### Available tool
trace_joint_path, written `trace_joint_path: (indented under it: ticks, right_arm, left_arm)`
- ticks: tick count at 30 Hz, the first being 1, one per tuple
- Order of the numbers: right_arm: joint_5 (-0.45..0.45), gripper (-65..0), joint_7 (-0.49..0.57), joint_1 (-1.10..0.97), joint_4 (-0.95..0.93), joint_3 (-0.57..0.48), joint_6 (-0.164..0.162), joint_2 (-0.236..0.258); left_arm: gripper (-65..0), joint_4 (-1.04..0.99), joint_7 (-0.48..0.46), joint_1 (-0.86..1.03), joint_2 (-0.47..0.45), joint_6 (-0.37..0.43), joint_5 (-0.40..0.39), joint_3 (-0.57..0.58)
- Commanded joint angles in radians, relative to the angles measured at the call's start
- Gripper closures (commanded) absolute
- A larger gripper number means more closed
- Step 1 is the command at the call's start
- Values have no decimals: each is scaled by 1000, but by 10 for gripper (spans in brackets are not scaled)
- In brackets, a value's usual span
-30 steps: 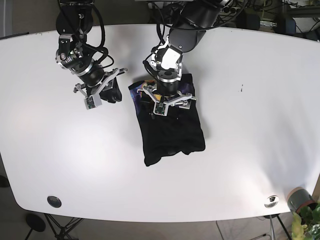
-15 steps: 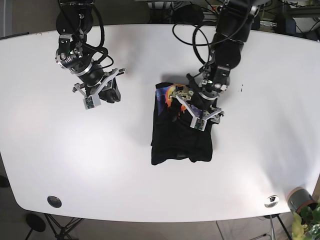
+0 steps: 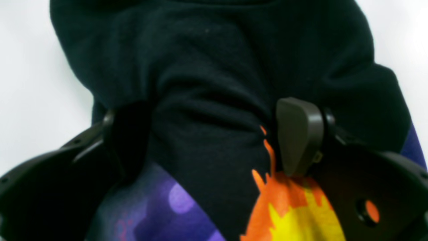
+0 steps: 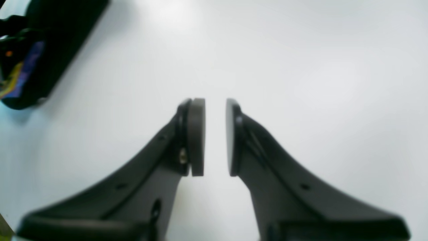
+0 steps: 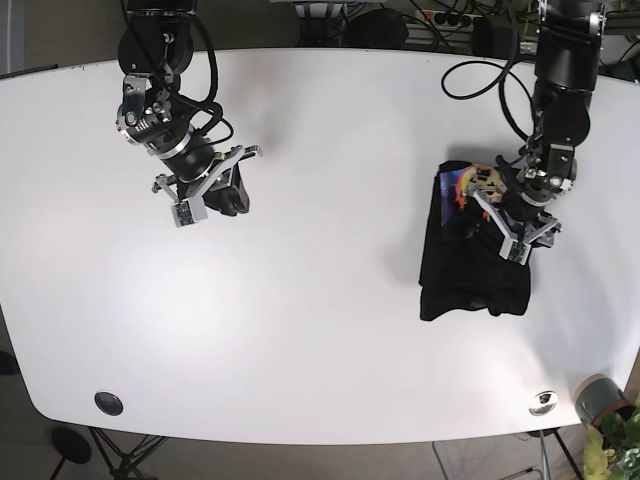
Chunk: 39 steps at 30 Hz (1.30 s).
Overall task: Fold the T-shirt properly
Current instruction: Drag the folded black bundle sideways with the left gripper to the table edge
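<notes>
Right tool (image 5: 212, 196) at left of base view, above bare white surface (image 5: 320, 330); pads (image 4: 197, 137) nearly together, narrow gap between, nothing held. T-shirt (image 5: 472, 262), black, folded, lies at right of surface, well apart from right tool; coloured print shows at its upper edge. Left tool (image 5: 512, 222) sits on upper part of T-shirt; wrist view shows bunched black fabric between its fingers (image 3: 299, 134), gripped from both sides.
</notes>
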Motion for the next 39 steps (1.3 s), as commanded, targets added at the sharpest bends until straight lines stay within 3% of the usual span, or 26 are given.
trace_joint_path:
  ticks: [1, 9, 15, 25, 30, 39]
  right_arm:
    - [19, -94, 20, 13, 22, 1, 4, -19]
    - [19, -94, 20, 13, 24, 1, 4, -28]
    - [19, -94, 20, 13, 26, 1, 4, -28]
    - [19, -94, 20, 13, 76, 4, 1, -23]
    - [9, -94, 20, 13, 90, 6, 1, -22]
    - [9, -94, 20, 11, 90, 1, 1, -11]
  left_arm:
    - [-531, -16, 104, 15, -79, -22, 65, -28]
    - [-526, -100, 98, 16, -205, -118, 71, -100]
    - [-476, -217, 95, 9, -285, -179, 71, -123]
    - [-476, -493, -103, 15, -369, -283, 71, -167]
    - [-476, -584, -175, 10, -412, -296, 69, -167]
    - [-476, -564, -177, 9, -476, -297, 63, -170]
